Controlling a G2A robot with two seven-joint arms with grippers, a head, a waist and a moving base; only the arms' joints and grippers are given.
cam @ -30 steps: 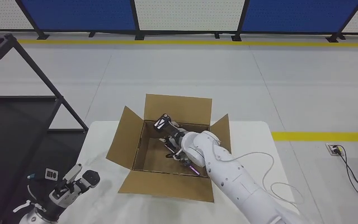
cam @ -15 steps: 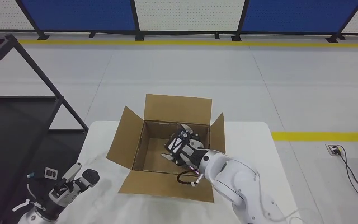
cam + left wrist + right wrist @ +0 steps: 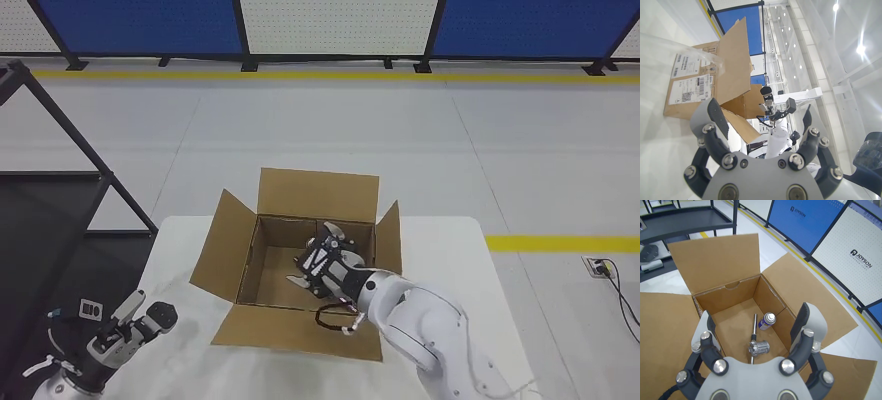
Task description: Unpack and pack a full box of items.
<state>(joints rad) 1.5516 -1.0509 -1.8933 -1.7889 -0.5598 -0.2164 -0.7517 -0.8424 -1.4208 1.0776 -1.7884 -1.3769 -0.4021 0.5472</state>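
Right gripper (image 3: pixel 756 310): apart, over box (image 3: pixel 719 256).
Left gripper (image 3: pixel 761 106): apart.
Risk: a descending finger could topple the spray can (image 3: pixel 767 321).

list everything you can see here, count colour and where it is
box: 1, brown cardboard, flaps open, on the table
spray can: 1, blue with white cap, inside the box by a side wall
rod: 1, silver, lying on the box floor
metal part: 1, silver ribbed cylinder, box floor, beside the rod
table: 1, white, under the box
shelf frame: 1, black, beside the table
panels: several, blue and white, back of room
left gripper: 1, grey and black, open, off to the box's side
right gripper: 1, grey and black, open, above the box opening
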